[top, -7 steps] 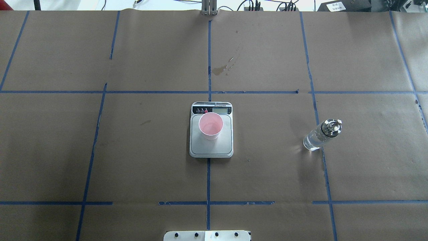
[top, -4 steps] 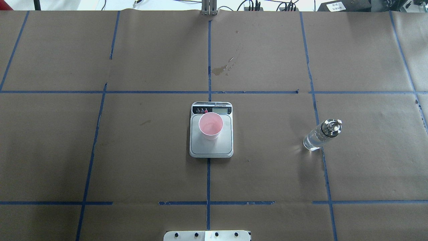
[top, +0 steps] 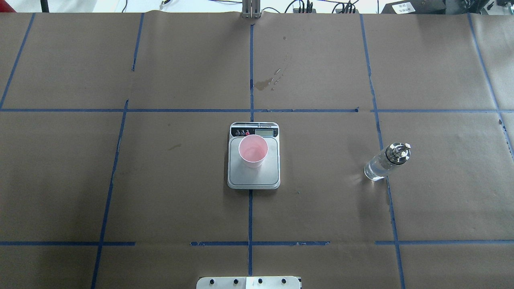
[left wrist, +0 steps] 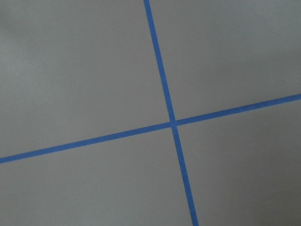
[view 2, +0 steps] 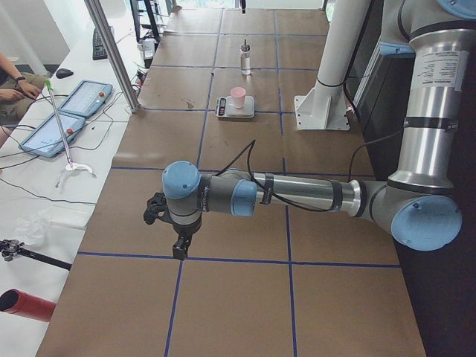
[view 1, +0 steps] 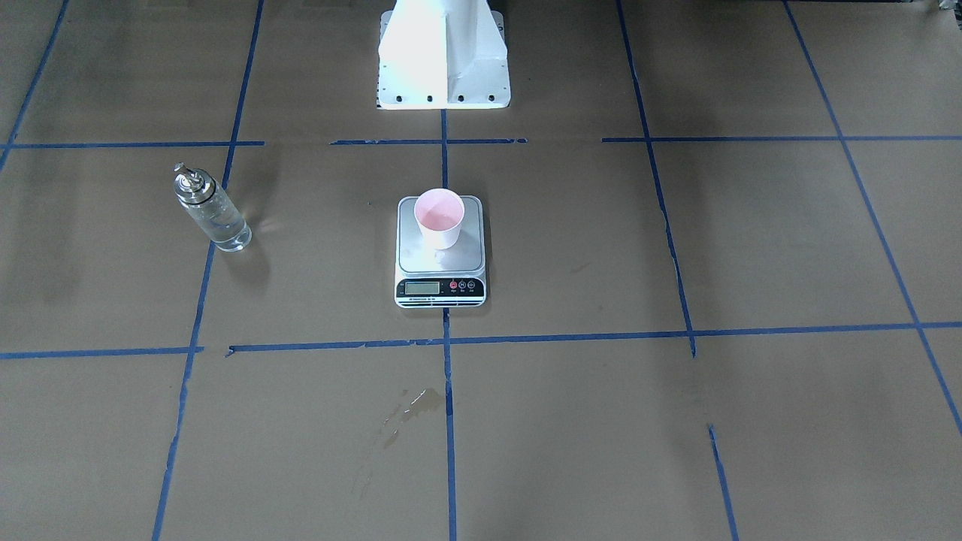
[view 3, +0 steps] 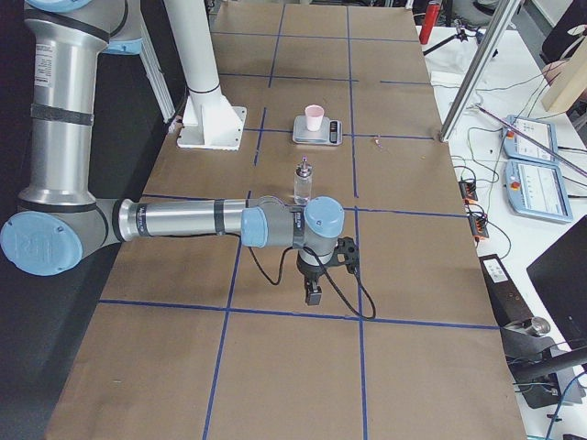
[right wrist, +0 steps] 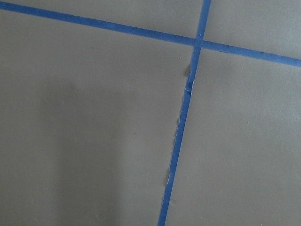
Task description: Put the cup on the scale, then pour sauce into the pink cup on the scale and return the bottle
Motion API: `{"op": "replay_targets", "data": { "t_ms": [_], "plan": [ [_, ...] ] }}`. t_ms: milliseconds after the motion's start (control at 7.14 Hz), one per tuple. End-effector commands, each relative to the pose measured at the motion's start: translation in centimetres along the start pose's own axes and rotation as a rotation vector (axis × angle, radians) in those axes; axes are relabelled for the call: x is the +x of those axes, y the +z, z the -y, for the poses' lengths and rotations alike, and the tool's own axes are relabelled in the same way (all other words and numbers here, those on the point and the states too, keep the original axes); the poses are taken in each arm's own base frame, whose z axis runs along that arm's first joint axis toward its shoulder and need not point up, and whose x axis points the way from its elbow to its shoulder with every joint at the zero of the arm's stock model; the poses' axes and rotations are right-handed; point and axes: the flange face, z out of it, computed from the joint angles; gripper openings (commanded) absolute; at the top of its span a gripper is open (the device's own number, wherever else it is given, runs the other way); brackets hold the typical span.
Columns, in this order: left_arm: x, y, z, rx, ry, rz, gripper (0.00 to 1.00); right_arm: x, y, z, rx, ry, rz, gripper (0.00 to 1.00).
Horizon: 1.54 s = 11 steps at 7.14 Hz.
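The cup (top: 253,151), white outside and pink inside, stands upright on the rear half of the scale (top: 270,173) at the table's centre. It also shows in the front-facing view (view 1: 439,218). The bottle (top: 381,163) stands upright on the robot's right of the scale, free of both grippers, with clear sauce in it. The left gripper (view 2: 181,249) hangs over the table's left end, far from the scale. The right gripper (view 3: 313,295) hangs over the right end, a little beyond the bottle (view 3: 302,181). I cannot tell whether either is open or shut.
Brown paper with blue tape lines covers the table. A dried stain (top: 265,83) lies beyond the scale. The robot's white base mount (view 1: 443,60) stands at the near edge. Tablets (view 2: 74,104) and cables lie on the operators' side, behind an aluminium post (view 2: 111,52).
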Motion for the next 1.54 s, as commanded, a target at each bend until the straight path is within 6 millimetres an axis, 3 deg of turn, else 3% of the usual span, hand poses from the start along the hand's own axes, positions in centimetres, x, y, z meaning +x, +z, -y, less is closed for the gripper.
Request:
{"op": "replay_targets", "data": {
  "t_ms": [0,420,1402],
  "plan": [
    [-0.2,0.4,-0.9,-0.017,0.024,-0.003,1.00,0.2,0.1,-0.9,-0.003,0.017,0.008,1.00],
    [0.0,0.1,-0.8,-0.014,0.026,-0.003,1.00,-0.3,-0.4,-2.7,0.003,0.018,0.011,1.00],
    [0.5,0.2,-0.9,-0.010,0.014,-0.071,1.00,-0.4,-1.4,-2.1,0.027,0.013,0.010,1.00]
  ]
}}
